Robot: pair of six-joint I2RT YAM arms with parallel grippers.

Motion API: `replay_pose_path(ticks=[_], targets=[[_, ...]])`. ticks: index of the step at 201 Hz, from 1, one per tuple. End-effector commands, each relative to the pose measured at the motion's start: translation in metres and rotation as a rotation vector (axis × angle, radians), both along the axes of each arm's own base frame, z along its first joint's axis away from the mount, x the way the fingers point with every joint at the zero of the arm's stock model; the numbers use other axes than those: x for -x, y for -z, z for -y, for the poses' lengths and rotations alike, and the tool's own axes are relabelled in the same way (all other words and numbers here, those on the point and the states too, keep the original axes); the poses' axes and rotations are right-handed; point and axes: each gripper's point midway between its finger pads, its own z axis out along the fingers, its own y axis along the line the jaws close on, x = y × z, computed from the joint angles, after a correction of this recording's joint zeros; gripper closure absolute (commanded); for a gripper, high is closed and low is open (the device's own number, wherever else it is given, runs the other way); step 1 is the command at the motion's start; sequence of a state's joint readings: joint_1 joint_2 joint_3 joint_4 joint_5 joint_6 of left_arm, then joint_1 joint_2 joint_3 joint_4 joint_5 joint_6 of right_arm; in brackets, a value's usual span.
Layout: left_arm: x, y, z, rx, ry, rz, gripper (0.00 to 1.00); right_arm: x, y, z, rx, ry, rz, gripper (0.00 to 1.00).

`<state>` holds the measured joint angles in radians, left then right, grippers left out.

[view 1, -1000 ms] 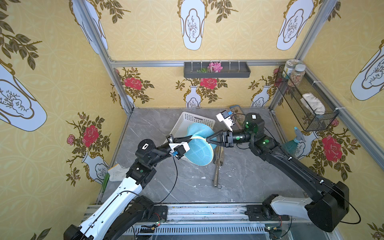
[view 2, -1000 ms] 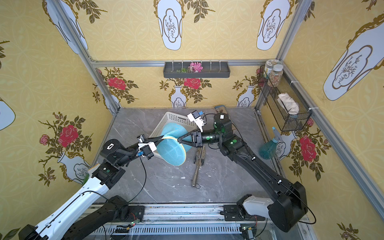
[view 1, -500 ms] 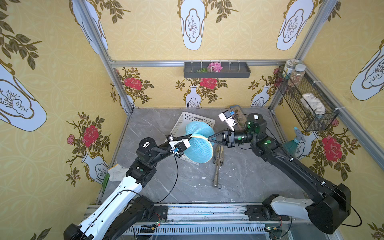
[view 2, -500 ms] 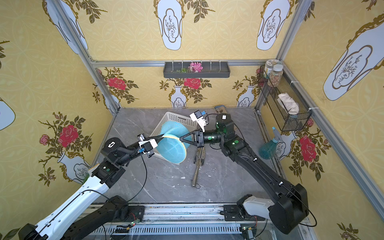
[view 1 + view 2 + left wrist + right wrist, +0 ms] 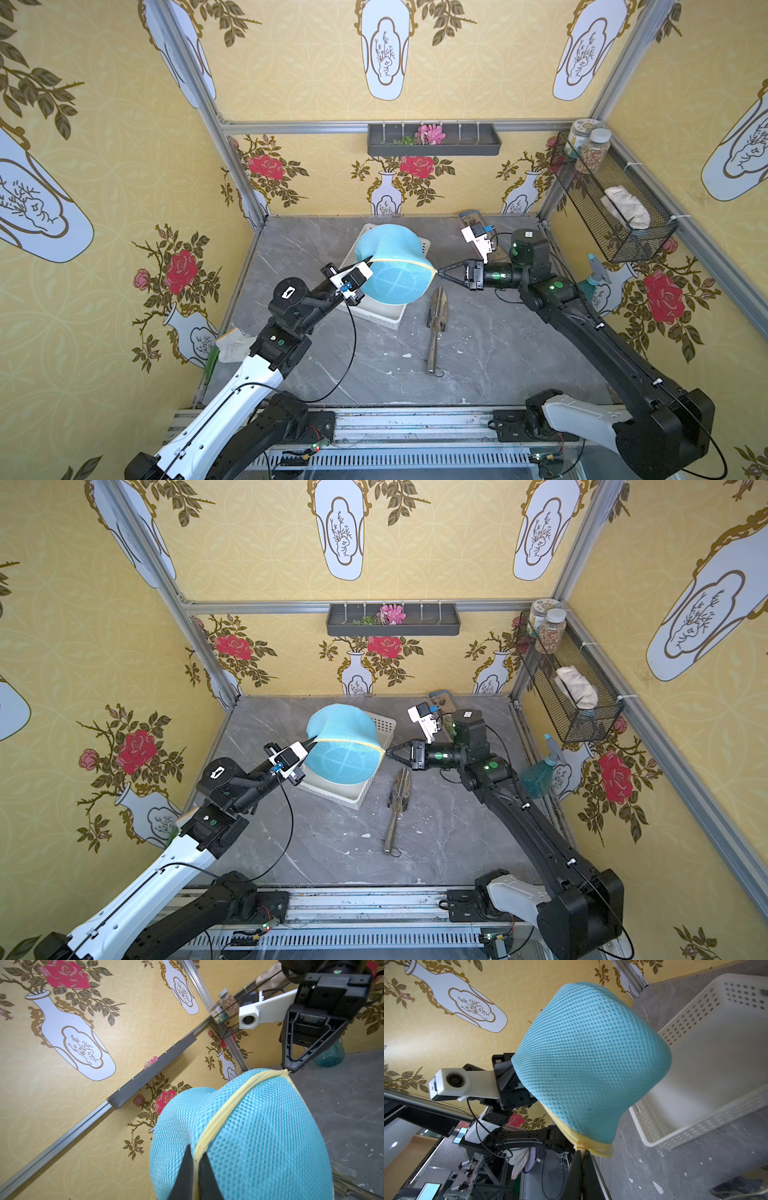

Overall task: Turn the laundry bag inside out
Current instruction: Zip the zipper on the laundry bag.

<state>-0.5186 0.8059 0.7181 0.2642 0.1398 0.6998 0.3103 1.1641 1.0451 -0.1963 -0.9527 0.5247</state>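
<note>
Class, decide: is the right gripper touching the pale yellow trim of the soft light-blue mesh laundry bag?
Touching. The right wrist view shows the right gripper shut on the pale yellow trim of the light-blue mesh laundry bag.

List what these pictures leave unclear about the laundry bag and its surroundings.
- Mouth of the laundry bag: shown clearly in no view.
- basket floor, both top views: mostly covered by the bag.
- spray bottle, top view: body partly behind the right arm.
- jar label, top view: too small.
</note>
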Motion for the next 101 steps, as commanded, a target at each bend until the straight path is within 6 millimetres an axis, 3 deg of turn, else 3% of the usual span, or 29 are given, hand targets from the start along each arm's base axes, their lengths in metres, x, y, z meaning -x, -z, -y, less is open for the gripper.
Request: replay_pose_path(ticks=[1, 17, 52, 101], targets=[[-0.004, -0.020, -0.017, 0.104, -0.088, 0.011, 0.88, -0.016, 0.014, 0.015, 0.087, 0.109, -0.016, 1.00], [0.002, -0.011, -0.010, 0.078, -0.035, -0.037, 0.74, -0.019, 0.003, 0.012, 0.076, 0.098, 0.006, 1.00], [0.009, 0.030, 0.011, -0.028, 0.088, -0.236, 0.40, -0.015, -0.026, -0.010, 0.118, 0.026, 0.110, 1.00], [0.019, 0.029, 0.036, -0.018, 0.255, -0.328, 0.35, -0.009, -0.031, -0.031, 0.243, -0.069, 0.185, 1.00]])
